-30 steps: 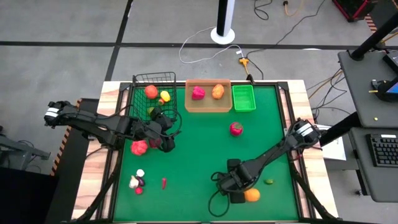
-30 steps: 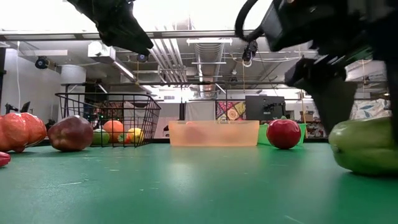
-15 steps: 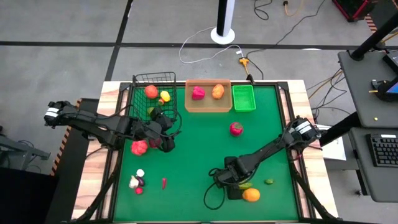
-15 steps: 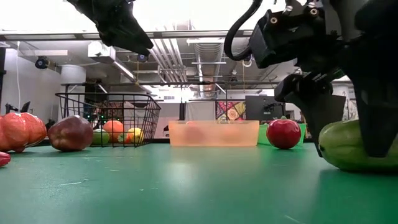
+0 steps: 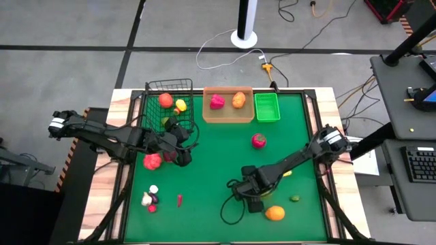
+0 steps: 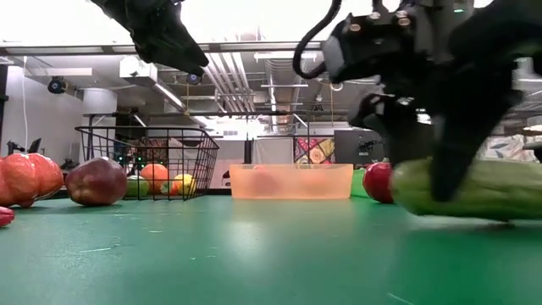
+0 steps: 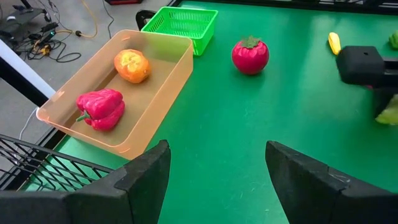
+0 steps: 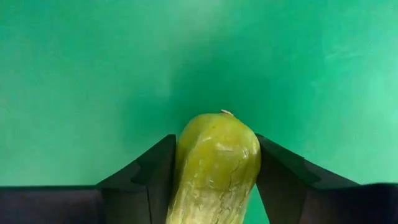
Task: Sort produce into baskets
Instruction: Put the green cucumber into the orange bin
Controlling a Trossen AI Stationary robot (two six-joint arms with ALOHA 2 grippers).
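Note:
My right gripper (image 5: 253,196) is low over the mat near the table's near edge, shut on a green cucumber (image 6: 474,188), which also shows in the right wrist view (image 8: 214,162). My left gripper (image 5: 182,151) hangs open and empty beside the black wire-mesh basket (image 5: 169,84), which holds several pieces. The tan tray (image 5: 228,120) holds a pink-red pepper (image 7: 99,109) and an orange piece (image 7: 132,65). The green bin (image 5: 267,107) stands to the right of the tray. My right gripper pinches the cucumber's two sides (image 8: 186,165) between its two fingers. The cucumber's rounded end (image 8: 217,124) sticks out past the fingertips. The fingers come down nearly straight from above. The cucumber lies about level, close over the mat; whether it touches the mat I cannot tell.
A red round piece (image 5: 259,141) lies mid-table. An orange (image 5: 274,213), a small green piece (image 5: 294,199) and a yellow piece (image 5: 287,173) lie near my right arm. A red pepper (image 5: 152,161) and several small pieces (image 5: 150,199) lie at the left.
My right gripper has gone away from the near edge and a little toward the table's left, carrying the cucumber away from the orange. In the low view the cucumber showed end-on; now it shows lengthwise.

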